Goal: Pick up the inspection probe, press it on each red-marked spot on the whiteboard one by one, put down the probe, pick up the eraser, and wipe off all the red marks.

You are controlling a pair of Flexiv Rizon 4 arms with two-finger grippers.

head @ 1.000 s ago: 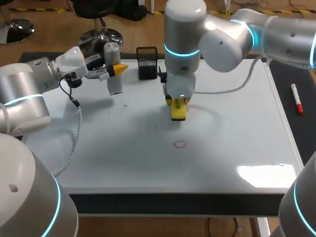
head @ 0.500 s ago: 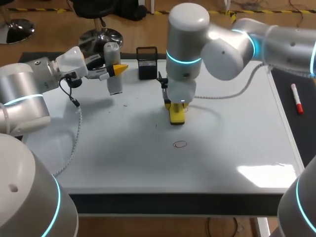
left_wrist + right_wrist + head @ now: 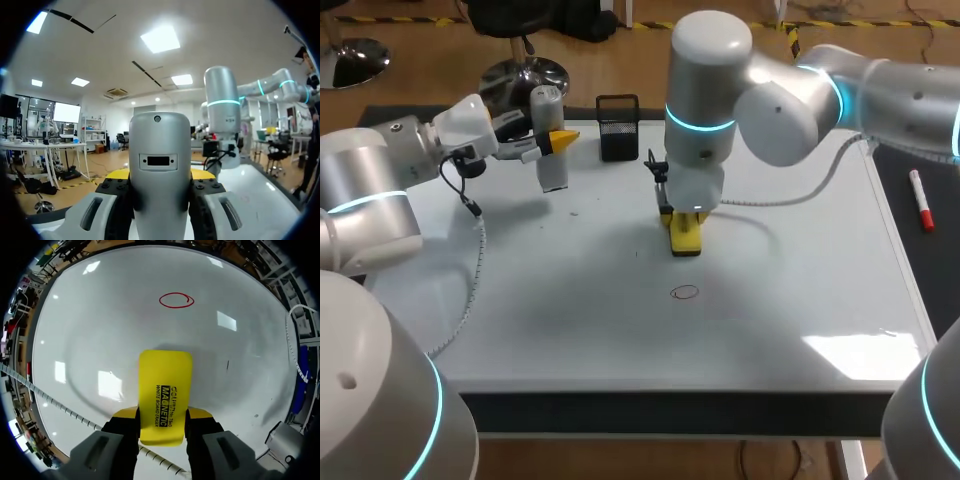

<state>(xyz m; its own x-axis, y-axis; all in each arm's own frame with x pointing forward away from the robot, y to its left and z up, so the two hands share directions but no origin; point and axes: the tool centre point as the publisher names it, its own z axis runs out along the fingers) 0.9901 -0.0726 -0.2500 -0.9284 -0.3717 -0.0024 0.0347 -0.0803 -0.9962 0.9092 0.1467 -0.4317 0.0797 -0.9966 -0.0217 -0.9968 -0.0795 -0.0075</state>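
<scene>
The right gripper (image 3: 164,416) is clamped on the yellow eraser (image 3: 165,382), a finger on each long side. The eraser sticks out ahead of the tips, low over the whiteboard (image 3: 100,330); whether it touches the board cannot be made out. One red circle mark (image 3: 176,300) lies ahead of the eraser, apart from it. The left gripper (image 3: 160,175) grasps the silver-grey inspection probe (image 3: 160,150) upright between its fingers. A black holder (image 3: 618,128) stands near, past its tips.

Hidden under right arm (image 3: 790,85): eraser (image 3: 687,240) top — probe (image 3: 160,170) base in view.
</scene>
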